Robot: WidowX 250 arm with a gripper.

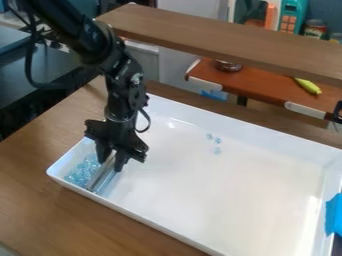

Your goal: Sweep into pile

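Observation:
Over the left end of the white tray point(220, 200) hangs the black gripper point(111, 163), pointing down with its fingertips low inside the tray. It is shut on a flat, clear-and-silver sweeping tool point(100, 176), whose lower edge reaches toward the tray's front-left wall. Left of the tool, a heap of small light-blue clear pieces point(81, 170) lies in the tray's left corner. Several more pale blue pieces point(217, 141) lie apart from the heap, near the tray's back wall. The gripper hides part of the tool's top.
Brown wooden table point(40, 200) surrounds the tray. A raised wooden shelf point(220, 37) crosses behind it. Blue tape point(334, 215) is on the tray's right wall. Farther back, a reddish-brown surface point(260, 85) holds a yellow-green toy point(308, 86) and a dark round jar point(228, 65).

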